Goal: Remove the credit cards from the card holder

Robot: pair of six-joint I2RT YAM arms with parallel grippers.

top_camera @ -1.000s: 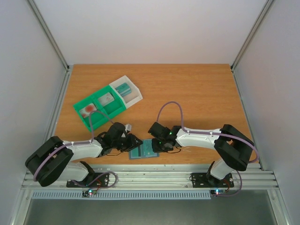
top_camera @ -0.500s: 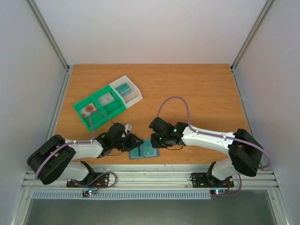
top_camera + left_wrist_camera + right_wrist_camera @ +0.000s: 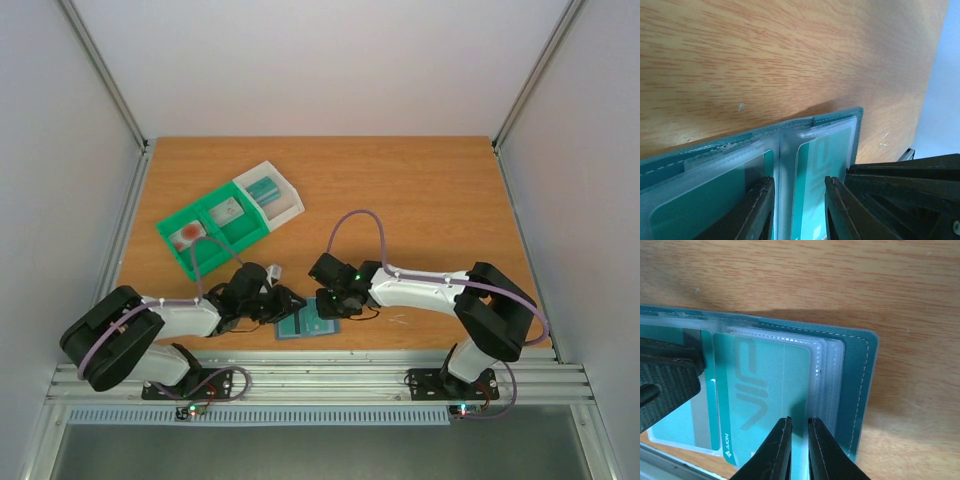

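The blue-grey card holder [image 3: 308, 323] lies open near the table's front edge, between both grippers. In the right wrist view the card holder [image 3: 855, 370] shows clear sleeves with a teal credit card [image 3: 765, 385] marked VIP, and a second card [image 3: 690, 432] with a grey stripe to its left. My right gripper [image 3: 798, 421] has its jaws almost together, tips on the teal card's right edge. My left gripper [image 3: 799, 180] is open, its fingers straddling the holder's fold [image 3: 785, 150], with a teal card [image 3: 815, 165] between them. From above, the left gripper [image 3: 283, 305] and the right gripper [image 3: 333, 300] flank the holder.
A green tray [image 3: 215, 232] with a white bin [image 3: 272, 192] stands at the back left, with small items inside. The metal rail [image 3: 320, 378] runs just in front of the holder.
My right gripper has shifted a little left and away over the holder, and the right arm has changed its bend. The left gripper and the holder have stayed put.
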